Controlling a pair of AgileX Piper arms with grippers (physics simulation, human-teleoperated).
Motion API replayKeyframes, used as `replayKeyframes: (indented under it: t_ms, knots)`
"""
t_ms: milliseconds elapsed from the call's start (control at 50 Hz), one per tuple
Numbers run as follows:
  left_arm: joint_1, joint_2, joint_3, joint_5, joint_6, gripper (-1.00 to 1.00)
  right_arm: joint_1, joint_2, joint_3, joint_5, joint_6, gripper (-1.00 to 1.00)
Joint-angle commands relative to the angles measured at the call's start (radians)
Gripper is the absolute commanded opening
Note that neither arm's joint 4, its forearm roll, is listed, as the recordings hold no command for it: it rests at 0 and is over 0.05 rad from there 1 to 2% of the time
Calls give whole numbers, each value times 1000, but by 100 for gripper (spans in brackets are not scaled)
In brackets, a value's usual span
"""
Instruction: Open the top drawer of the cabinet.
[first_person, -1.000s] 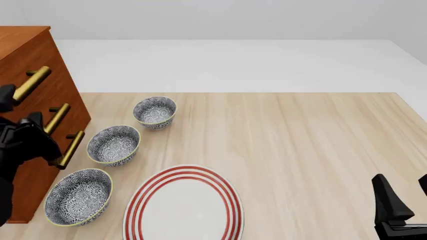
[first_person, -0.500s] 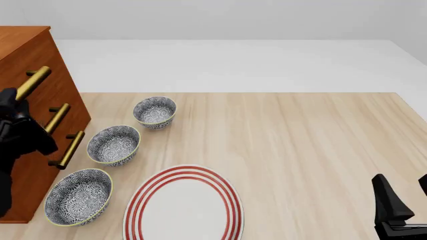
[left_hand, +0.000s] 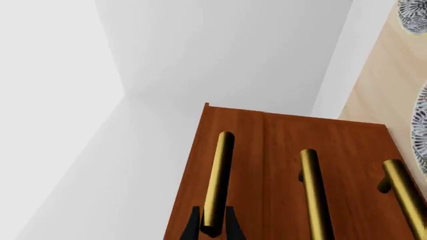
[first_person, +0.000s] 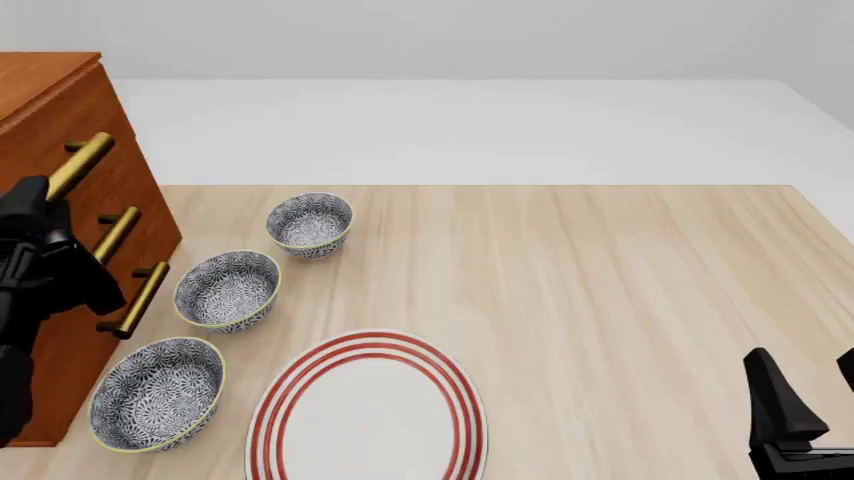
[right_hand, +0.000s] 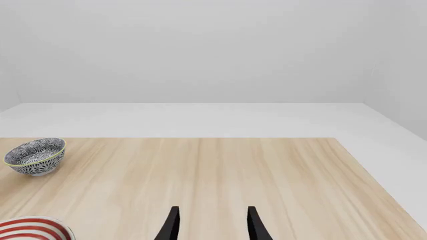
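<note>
Gripping the top drawer's brass handle (left_hand: 219, 180), a bar running crosswise, the left pincer (left_hand: 212, 226) is closed on its end

Both arms are rendered in plain matte black, with no visible markings, cables or screws. The left hand (left_hand: 211, 226) shows in its wrist view as two slim black fingers (left_hand: 193, 224) that taper to narrow tips. In the front view the left arm (first_person: 40, 270) is a blocky, faceted black mass of angular housings. The right hand (right_hand: 211, 225) has two thin black fingers (right_hand: 170, 226), slightly flared toward their bases; in the front view it (first_person: 807, 405) appears as pointed, blade-like black wedges rising from a darker base.
</note>
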Motion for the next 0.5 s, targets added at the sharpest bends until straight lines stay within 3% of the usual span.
replayKeyframes:
  t_ms: [20, 500]
  knots:
    - [-28, -14, 21, 30, 18, -100, 0, 0, 0, 0, 0, 100]
    - [-106, -84, 62, 86, 36, -100, 0, 0, 0, 0, 0, 100]
